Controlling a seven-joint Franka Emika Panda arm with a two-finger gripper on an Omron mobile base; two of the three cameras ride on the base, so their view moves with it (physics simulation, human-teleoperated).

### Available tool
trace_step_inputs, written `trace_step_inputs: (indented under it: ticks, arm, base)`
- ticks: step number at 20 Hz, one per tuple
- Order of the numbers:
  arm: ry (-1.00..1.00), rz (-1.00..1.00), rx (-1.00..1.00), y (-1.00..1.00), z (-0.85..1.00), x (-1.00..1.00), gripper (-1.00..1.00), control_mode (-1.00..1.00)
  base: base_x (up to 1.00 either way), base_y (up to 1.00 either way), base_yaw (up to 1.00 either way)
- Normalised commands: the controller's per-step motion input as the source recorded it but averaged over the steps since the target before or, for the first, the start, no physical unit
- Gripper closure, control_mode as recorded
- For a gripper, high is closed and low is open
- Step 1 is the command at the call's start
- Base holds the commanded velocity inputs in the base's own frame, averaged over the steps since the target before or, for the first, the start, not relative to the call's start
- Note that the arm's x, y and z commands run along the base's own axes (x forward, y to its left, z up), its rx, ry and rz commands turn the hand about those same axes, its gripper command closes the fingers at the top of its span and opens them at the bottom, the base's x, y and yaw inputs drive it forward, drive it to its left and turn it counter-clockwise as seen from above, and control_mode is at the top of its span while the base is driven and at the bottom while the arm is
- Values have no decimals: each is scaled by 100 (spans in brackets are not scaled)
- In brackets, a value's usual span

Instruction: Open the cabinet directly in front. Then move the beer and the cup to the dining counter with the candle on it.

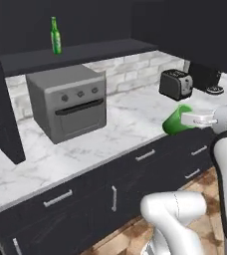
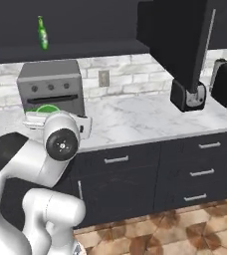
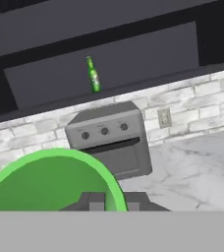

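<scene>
Gripper first: I've got it clamped on the cup, jaws pinched nearly together on the rim wall, with the cup tipped on its side out over the front edge of the counter. In the hand view the bright green rim arcs right above the finger tips, so I judge the hold is on the lip, one finger inside and one outside.

Working down by size: the cabinet stands open, its shelf exposed. Below it a grey toaster oven sits on the marble.

Up on the shelf stands the beer, upright and well apart from everything else. I'd expect glass: heavier than the cup, rigid, slick and breakable if it tips. I'd take it around the body below the shoulder, not the thin neck.

As for the cup, it looks light and stiff; a rim pinch could let it swing, so I'd carry it gently.
</scene>
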Motion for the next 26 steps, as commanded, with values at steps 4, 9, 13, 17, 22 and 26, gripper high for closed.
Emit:
trace_step_inputs:
  ticks: [4,9,13,17,22,26]
  arm:
    - [0,0,0,0,0,0,100,100]
    - [0,0,0,0,0,0,100,100]
    - [0,0,0,0,0,0,100,100]
    - [0,0,0,0,0,0,100,100]
    - [0,0,0,0,0,0,100,100]
    - [0,0,0,0,0,0,100,100]
  base:
    - [-13,17,-96]
    - [-12,15,-97]
    - [-16,14,-98]
    - [0,9,-100]
    - [0,13,-99]
    - [0,20,-97]
